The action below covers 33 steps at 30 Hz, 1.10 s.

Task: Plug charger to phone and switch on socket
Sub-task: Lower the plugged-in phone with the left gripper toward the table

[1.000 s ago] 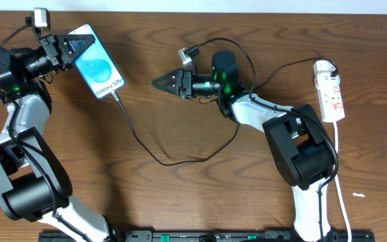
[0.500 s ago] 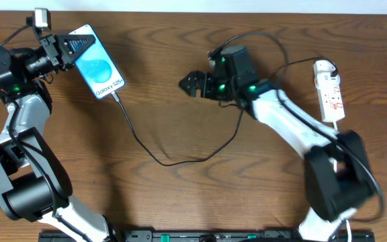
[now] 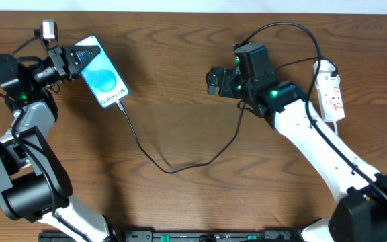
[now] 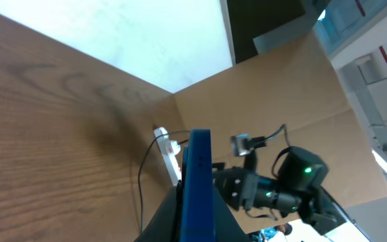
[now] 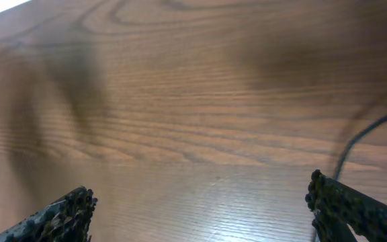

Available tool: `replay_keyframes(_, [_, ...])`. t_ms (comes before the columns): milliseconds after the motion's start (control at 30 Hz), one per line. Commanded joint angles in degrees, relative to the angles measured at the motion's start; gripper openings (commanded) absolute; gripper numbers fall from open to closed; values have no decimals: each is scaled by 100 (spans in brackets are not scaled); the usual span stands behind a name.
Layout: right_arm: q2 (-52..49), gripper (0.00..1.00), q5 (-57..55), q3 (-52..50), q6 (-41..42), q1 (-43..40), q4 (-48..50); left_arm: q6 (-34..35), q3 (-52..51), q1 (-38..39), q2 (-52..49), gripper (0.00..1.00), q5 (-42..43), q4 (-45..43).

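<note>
Here the left claw [image 3: 76, 56] is clamped on the phone [image 3: 105, 77] at the table's [image 3: 180, 47] far left, and the charger [image 3: 166, 168] meets the phone's lower end. The right claw [image 3: 213, 81] hangs wide open mid-table, apart from the socket [image 3: 332, 94] at the right edge.

Table [image 3: 180, 81]: wood, brown grain; I read it as smooth with a soft sheen.
Phone [image 3: 103, 74]: glossy blue screen, dark edge.
Charger [image 3: 146, 151]: thin black cable, looks like matt plastic to me.
Socket [image 3: 330, 94]: smooth white plastic.
Right gripper [image 5: 203, 210] pads [image 5: 62, 214]: black, rough and pitted on my wrist view.
Right arm shell [image 3: 314, 134]: white plastic, slightly glossy.
</note>
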<state>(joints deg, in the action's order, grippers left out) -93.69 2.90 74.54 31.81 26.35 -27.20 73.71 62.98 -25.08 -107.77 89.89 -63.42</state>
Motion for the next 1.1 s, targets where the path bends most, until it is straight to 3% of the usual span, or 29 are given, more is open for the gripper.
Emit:
replay_keyframes(0, [175,99,-341,46,-127,-7,-52,-236,-186,-22,103,7,-131,52])
replay_keyframes(167, [173,99,-341,46,-125,-7,-76,-260,-271,-24,103,7,-446,743])
replay_keyframes(467, [173,99,-341,46,-127,-7,-92,-442,-271,-24,103,7,-813,1196])
replay_keyframes(1067, [173,99,-341,46,-127,-7,-90,-2522,-271,-24,103,7,-1733,4085])
